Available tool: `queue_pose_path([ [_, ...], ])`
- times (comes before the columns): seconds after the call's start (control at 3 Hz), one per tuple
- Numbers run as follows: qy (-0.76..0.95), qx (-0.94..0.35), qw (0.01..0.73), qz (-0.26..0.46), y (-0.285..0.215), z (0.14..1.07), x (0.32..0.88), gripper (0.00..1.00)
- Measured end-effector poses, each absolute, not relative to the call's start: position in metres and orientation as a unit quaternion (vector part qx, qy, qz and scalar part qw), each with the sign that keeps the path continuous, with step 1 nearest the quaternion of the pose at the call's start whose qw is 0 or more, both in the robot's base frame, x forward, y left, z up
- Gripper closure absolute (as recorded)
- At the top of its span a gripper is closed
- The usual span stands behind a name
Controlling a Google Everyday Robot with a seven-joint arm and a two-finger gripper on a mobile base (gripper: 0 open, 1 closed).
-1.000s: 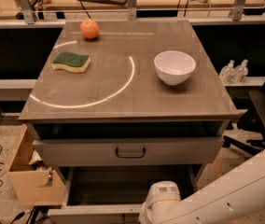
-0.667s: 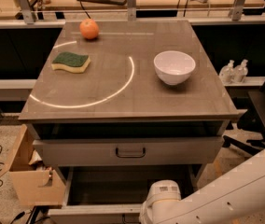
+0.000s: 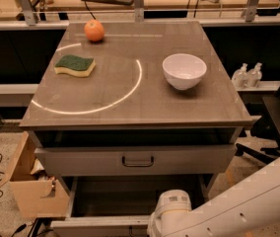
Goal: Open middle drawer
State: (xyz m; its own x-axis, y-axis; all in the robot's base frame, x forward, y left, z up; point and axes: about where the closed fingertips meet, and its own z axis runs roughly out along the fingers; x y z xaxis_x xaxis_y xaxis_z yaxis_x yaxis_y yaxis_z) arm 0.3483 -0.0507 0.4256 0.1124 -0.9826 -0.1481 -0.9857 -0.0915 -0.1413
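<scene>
Camera view: the grey drawer cabinet point(image 3: 130, 107) fills the frame, and the robot's white arm point(image 3: 248, 201) reaches in low from the right. The middle drawer point(image 3: 125, 201) stands pulled well out beneath the taller-fronted top drawer point(image 3: 81, 162), so the task looks nearly done. A white bowl point(image 3: 184, 70), sponge point(image 3: 75, 65) and orange point(image 3: 94, 31) sit on top. The gripper point(image 3: 165, 220) is at the open drawer's front, presumably for its handle; I cannot tell whether it is open or closed.

One orange point(image 3: 94, 30), one sponge point(image 3: 75, 65), one bowl point(image 3: 184, 70), two bottles point(image 3: 240, 75) point(image 3: 255, 74), two drawers point(image 3: 90, 162) point(image 3: 100, 226), one arm point(image 3: 238, 206), its end effector out of sight below.
</scene>
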Motion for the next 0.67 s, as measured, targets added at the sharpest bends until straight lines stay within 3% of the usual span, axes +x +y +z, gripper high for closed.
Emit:
queue_pose_path([
  [0.67,0.665,-0.740,0.101,0.006,-0.0520,0.4287,0.3490,1.00],
])
